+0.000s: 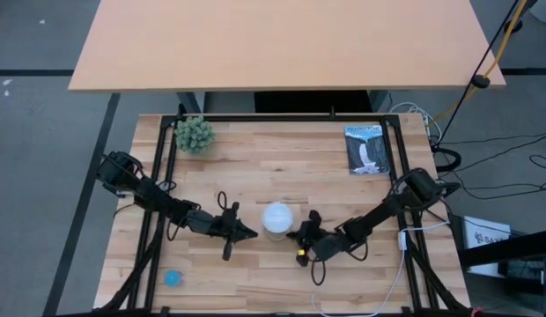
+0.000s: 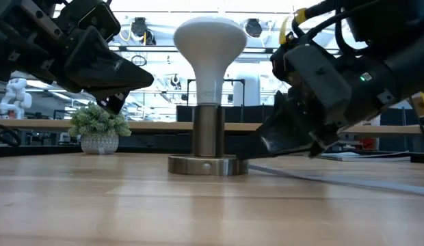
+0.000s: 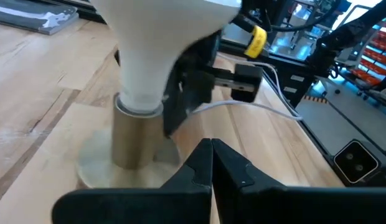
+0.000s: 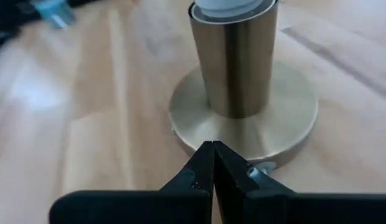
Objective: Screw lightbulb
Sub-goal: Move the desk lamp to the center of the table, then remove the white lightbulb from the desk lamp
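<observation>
The lightbulb [image 1: 277, 216] stands upright in its brass socket [image 2: 208, 140] at the middle of the surface [image 1: 282, 167], hemmed in on two sides. The left pincer [image 1: 252, 233], fingertips pressed together, sits just beside it on one side; the right pincer [image 1: 296, 236], also closed to a point, sits low against the socket's round base [image 4: 243, 118] on the other, with a white cord [image 3: 255, 107] trailing behind. The space above the bulb's dome is free. The far half of the surface is open between a small potted plant [image 1: 195, 134] and a booklet [image 1: 366, 150]. A blue disc [image 1: 173, 278] lies well apart near the front left corner.
</observation>
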You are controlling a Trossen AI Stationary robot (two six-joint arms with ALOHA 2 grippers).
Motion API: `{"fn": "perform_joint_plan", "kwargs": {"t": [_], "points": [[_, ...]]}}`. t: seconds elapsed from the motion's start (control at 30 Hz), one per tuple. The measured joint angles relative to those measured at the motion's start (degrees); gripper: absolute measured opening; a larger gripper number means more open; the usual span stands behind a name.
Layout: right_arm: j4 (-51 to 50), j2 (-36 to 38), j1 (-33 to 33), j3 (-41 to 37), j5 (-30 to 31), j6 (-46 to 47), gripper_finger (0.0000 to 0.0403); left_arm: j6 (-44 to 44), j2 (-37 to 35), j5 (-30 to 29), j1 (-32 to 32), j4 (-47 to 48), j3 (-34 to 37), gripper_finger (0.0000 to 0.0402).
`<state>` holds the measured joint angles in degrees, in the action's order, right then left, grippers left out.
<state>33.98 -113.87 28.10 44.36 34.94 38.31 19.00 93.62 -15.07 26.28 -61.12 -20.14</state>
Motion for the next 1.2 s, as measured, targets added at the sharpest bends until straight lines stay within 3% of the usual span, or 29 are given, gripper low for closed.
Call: {"fn": "perform_joint_plan", "kwargs": {"t": [0.2,0.3,0.53,0.8,0.97,1.2], "points": [[-17.42,7.17,-1.07,-0.4,6.43,3.41,0.0,-0.03,0.0,0.0,0.0,0.51,0.0,0.0],[-21.14,11.51,-1.05,-0.37,6.51,2.32,0.0,-0.02,0.0,0.0,0.0,1.24,0.0,0.0],[-22.33,22.26,2.2,-0.3,-3.23,-5.36,0.0,0.44,0.0,0.0,0.04,2.09,0.0,0.0],[-39.3,32.73,9.1,-0.28,-3.6,1.74,0.0,0.37,0.0,-0.02,0.0,2.14,-0.02,0.0],[-44.86,32.99,13.06,-0.28,-2.88,7.79,0.0,1.29,0.0,-1.04,-0.07,1.96,-0.17,0.0],[-45.15,27.89,15.81,-0.28,4.27,13.66,0.0,1.44,0.02,-1.36,-0.07,2.36,-0.42,0.0]]}}
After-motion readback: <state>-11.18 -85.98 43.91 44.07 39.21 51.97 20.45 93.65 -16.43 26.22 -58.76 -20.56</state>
